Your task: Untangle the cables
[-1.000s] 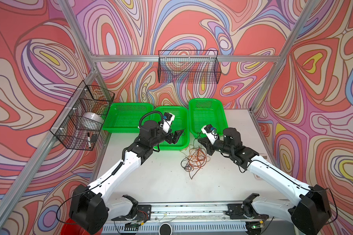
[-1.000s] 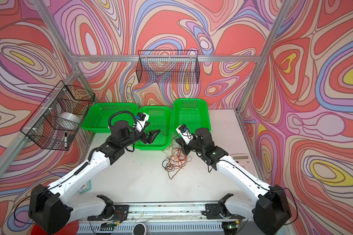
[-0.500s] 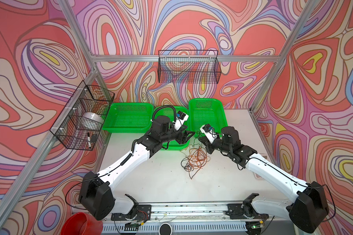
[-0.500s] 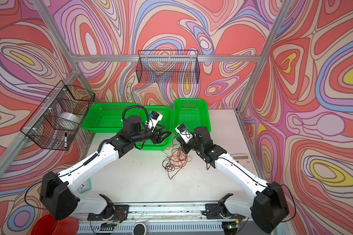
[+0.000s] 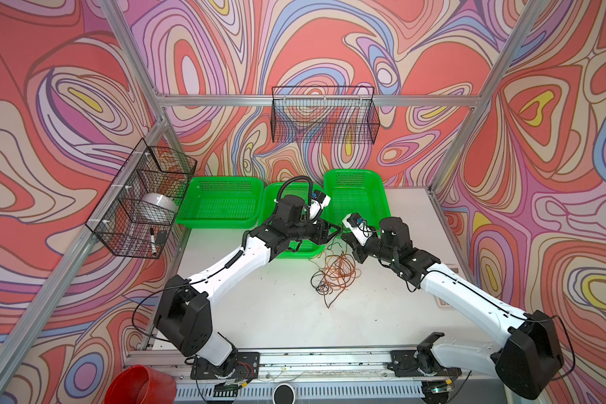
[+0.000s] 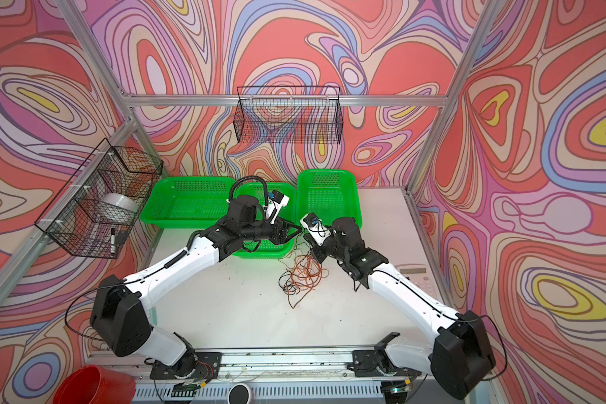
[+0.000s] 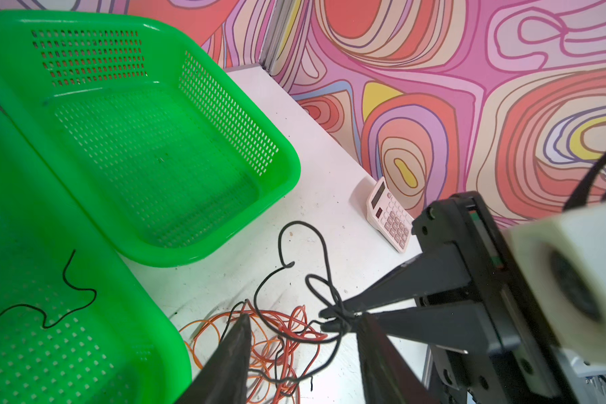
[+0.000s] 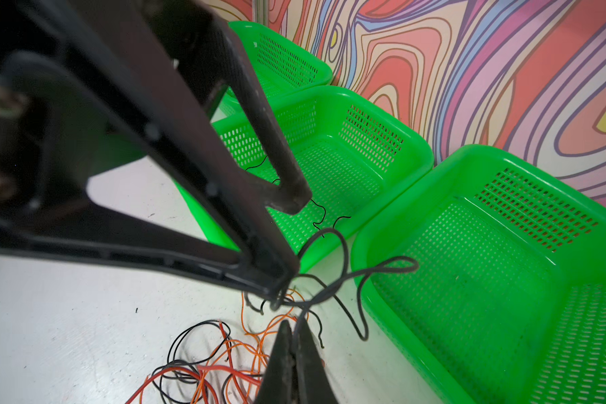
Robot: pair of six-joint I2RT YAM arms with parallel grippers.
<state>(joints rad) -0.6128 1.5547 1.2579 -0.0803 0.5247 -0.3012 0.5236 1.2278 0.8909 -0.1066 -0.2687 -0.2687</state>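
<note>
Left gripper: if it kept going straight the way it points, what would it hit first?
Probably the black cable pinched in the shut right gripper, just ahead of the left gripper's open jaws, though depth is unclear.

Glossy plastic basket [image 7: 189, 257], matt left claw [image 7: 303, 317]

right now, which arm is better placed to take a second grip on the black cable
Left. The left hand is open, straddling the black cable right beside where the right hand is shut on it.
</note>
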